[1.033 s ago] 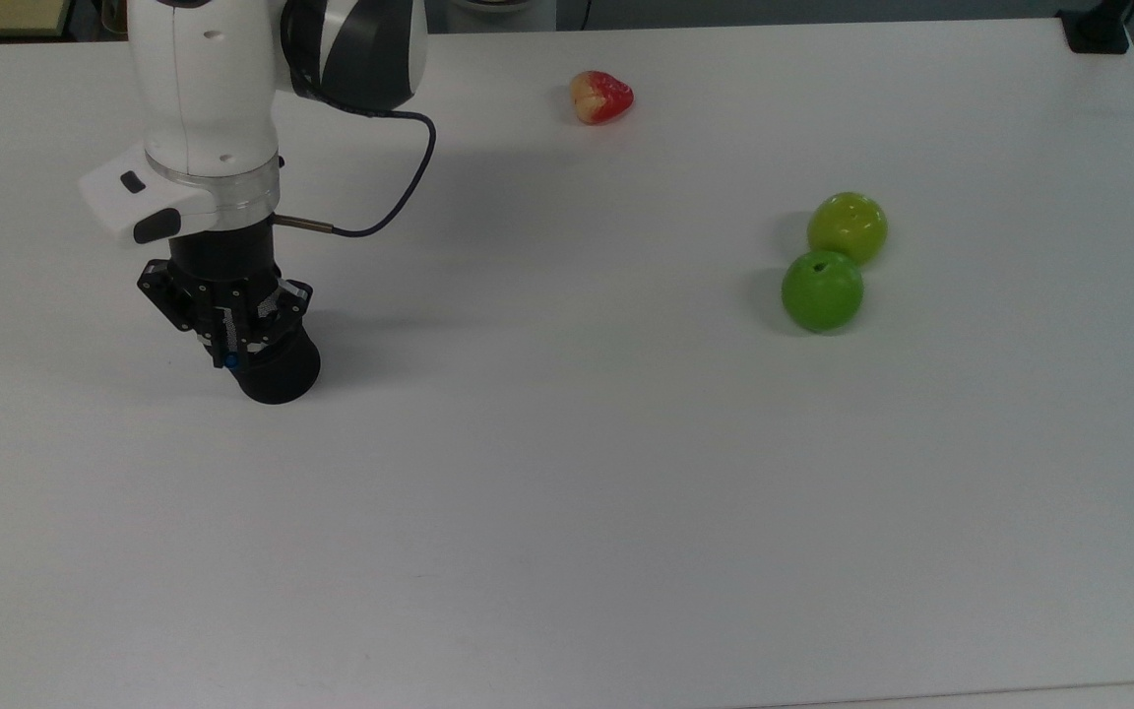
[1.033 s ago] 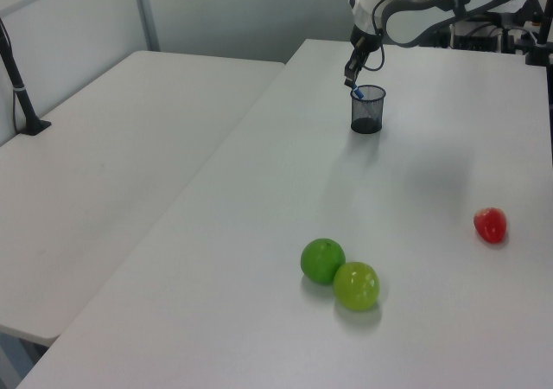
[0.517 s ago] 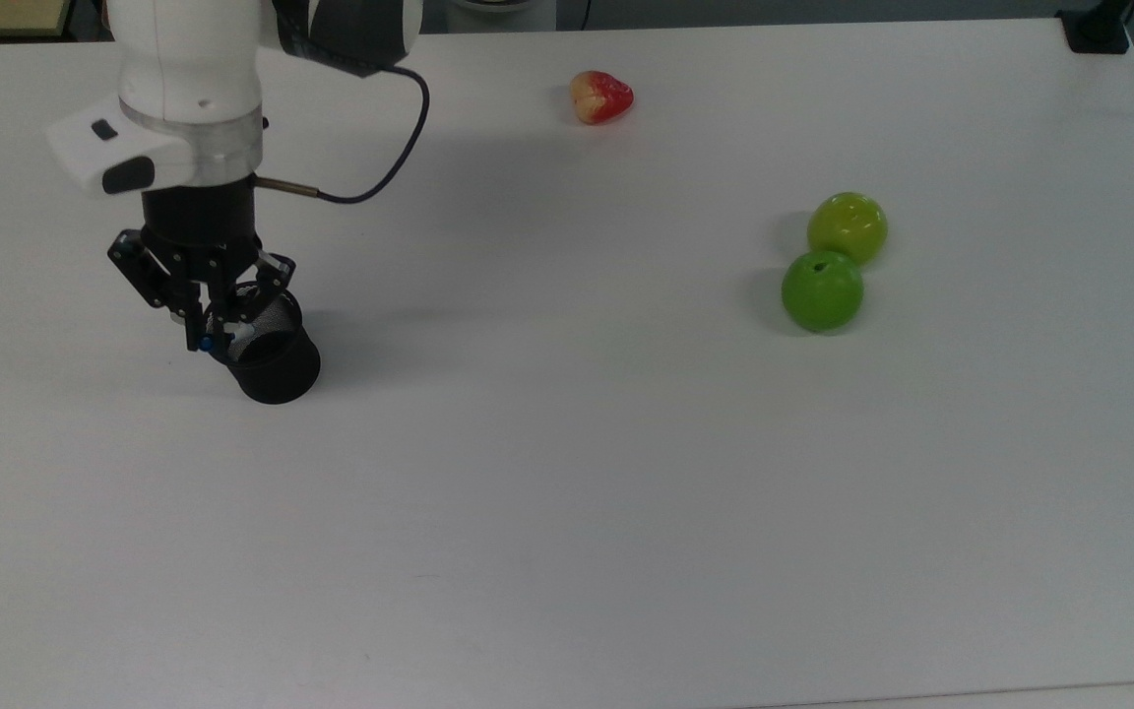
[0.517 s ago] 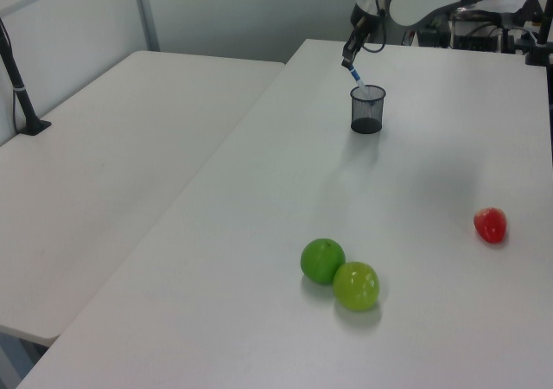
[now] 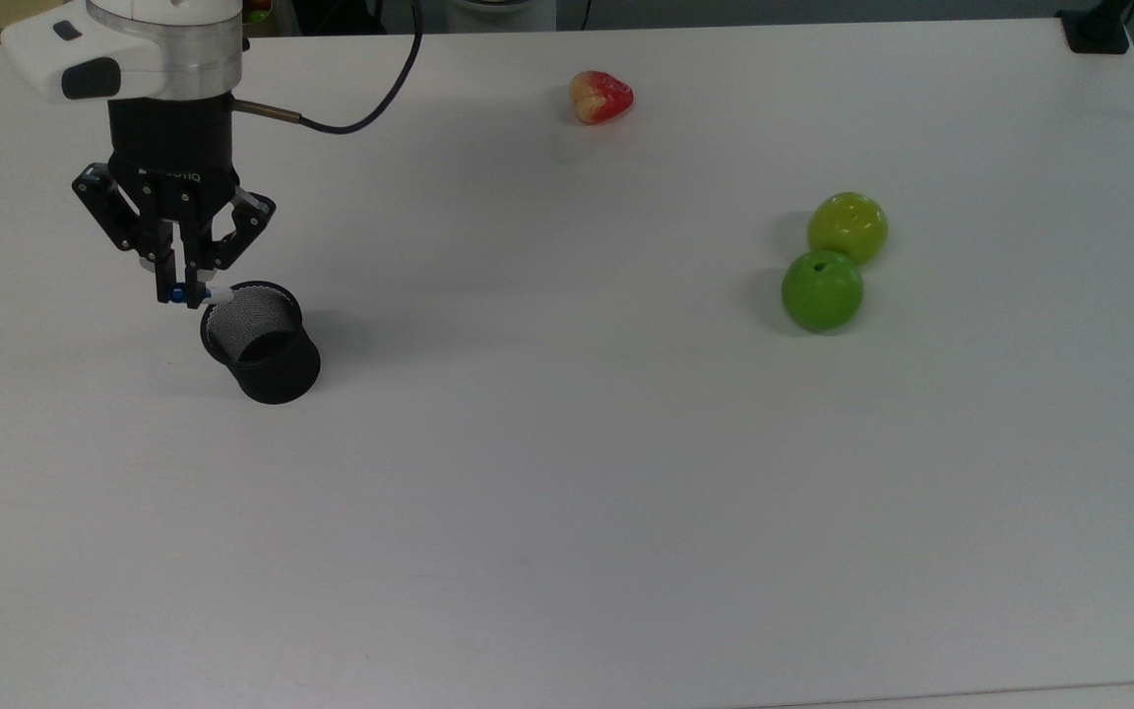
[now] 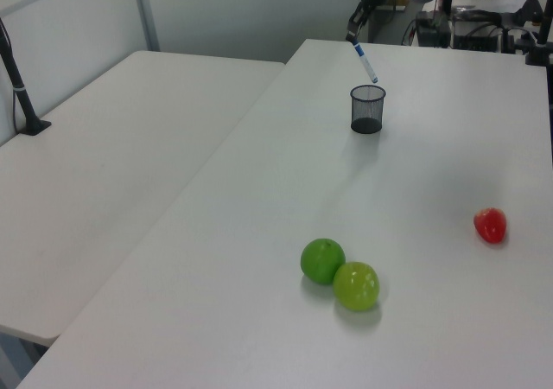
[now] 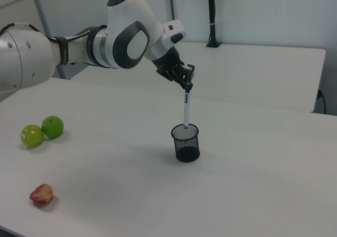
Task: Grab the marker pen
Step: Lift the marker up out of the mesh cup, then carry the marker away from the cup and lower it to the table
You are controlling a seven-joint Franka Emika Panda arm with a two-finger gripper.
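The end effector grips the pen by its top, upright, its tip at the cup's rim.

Marker pen above mesh cup; two apples touching, well apart.

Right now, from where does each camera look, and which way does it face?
Top view: high above the table, looking down; wrist and gripper show.
Left view: beyond the apples, looking across to the cup; the gripper holds the pen.
Right view: the opposite side, level with the arm.
All three share cup, pen, apples.
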